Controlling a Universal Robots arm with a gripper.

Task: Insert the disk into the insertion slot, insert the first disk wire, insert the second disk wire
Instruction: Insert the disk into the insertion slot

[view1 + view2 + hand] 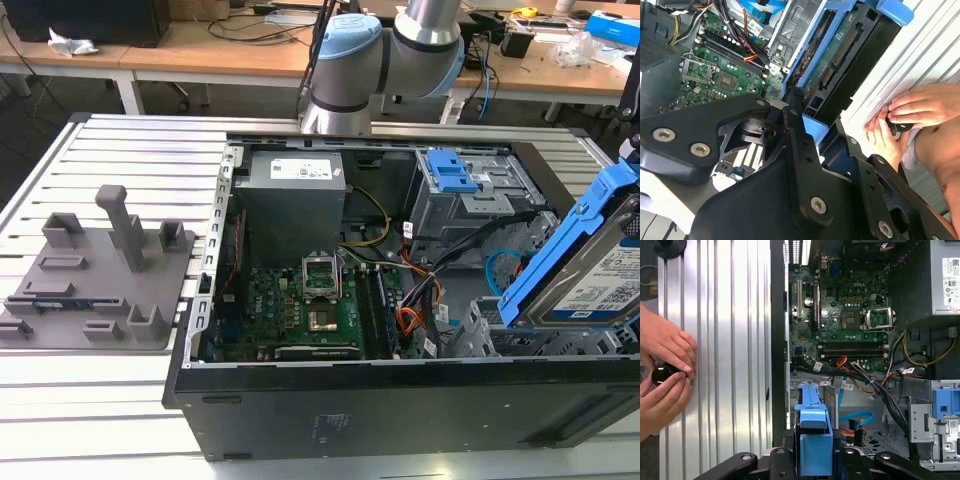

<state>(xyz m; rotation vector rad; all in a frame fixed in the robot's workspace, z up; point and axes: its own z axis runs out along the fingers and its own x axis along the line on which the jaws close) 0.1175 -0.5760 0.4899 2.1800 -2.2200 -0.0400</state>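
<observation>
One gripper (815, 460) is clamped on the disk (812, 412): in the first wrist view its black fingers (777, 460) press either side of the blue carrier's end. The second wrist view shows the black linkage close up, with the disk (840, 65) reaching away from it, circuit side and connector showing.

In the exterior view the disk (590, 285) is steeply tilted at the case's corner on that view's right. Its lower end is down by the insertion slot (490, 335) and its upper end is raised. Whether it has entered the slot cannot be told.

Just beyond the slot lie a looped blue cable (855, 417), a bundle of orange wires (410, 320) and black leads crossing the case floor. Past these the motherboard (850, 320) lies flat, with the grey power supply (295, 195) behind it. The blue-latched drive cage (455, 180) sits beside the power supply, toward the exterior view's right.

Outside the case wall, a person's hands (667, 347) rest on the slatted metal table (100, 400), cupping a small round black object (662, 374).

Well apart, on the exterior view's left, a grey moulded fixture (95, 270) stands on the table. The arm (380, 60) rises behind the case, with wooden benches (200, 45) beyond it.
</observation>
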